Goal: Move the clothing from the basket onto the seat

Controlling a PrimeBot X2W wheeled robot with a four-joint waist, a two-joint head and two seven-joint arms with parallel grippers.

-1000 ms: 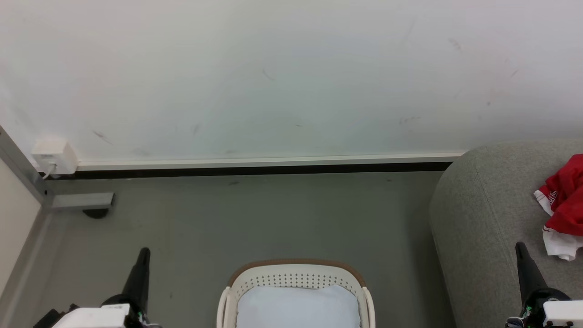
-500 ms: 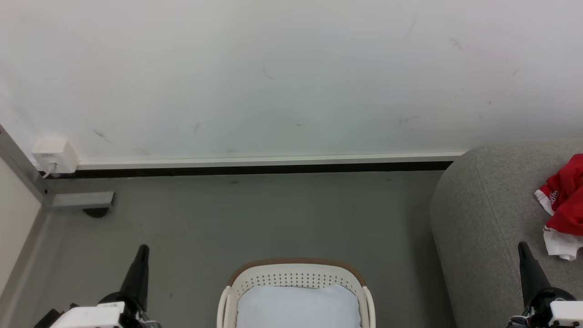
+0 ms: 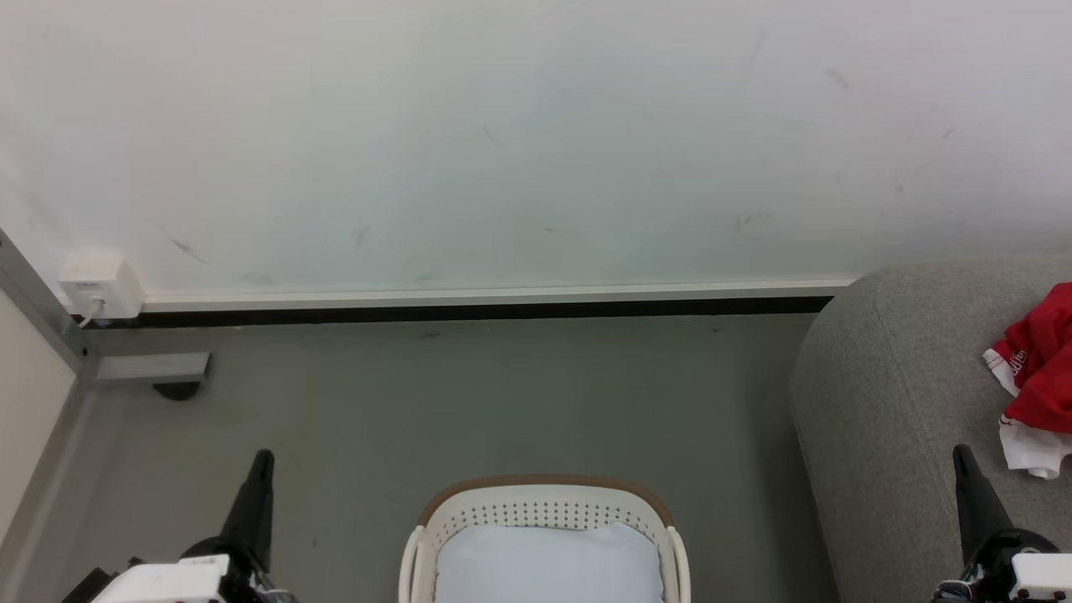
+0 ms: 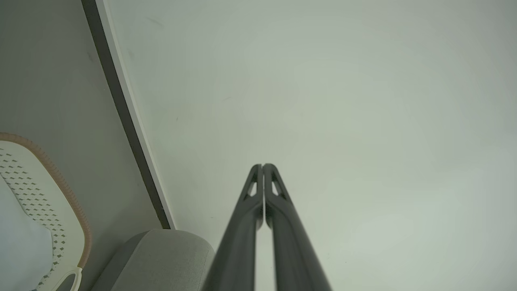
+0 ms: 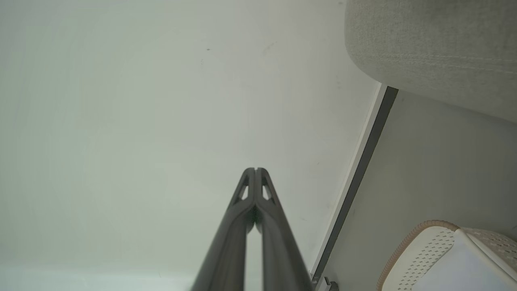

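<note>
1. Little has changed since a second ago: the left gripper (image 3: 262, 462) has slid a touch toward 9 o'clock and the right gripper (image 3: 965, 462) a touch toward 3 o'clock. The basket, the seat and the clothing lie where they did.
2. Both grippers have their two dark fingers pressed together with nothing between them, as each wrist view shows against the pale wall (image 3: 502, 151). In the head view the left one sits at about 7 o'clock and the right one at about 4 o'clock, both pointing toward 12.
3. The clothing (image 3: 1043, 368), red with white trim and small lettering, lies crumpled on the seat (image 3: 888, 402) at 3 o'clock, cut off by the picture's edge. It is just past the right gripper's tip and not touching it.
4. The basket (image 3: 544, 507) stands on the grey floor (image 3: 469, 394) at 6 o'clock, between the two grippers. What shows of its inside is white lining (image 3: 544, 561), with no red fabric. Its near part is out of frame, so I cannot tell whether a garment is left there.
5. Handling, as a judgement: the fabric looks thin, light and limp, and likely a little slick. It would sag and trail when lifted and would not break.
6. If a piece remains, the best hold looks like a raised fold or bunched ridge, pinched deep. Flat cloth would be harder to catch, and the lining should be kept out of the pinch.
</note>
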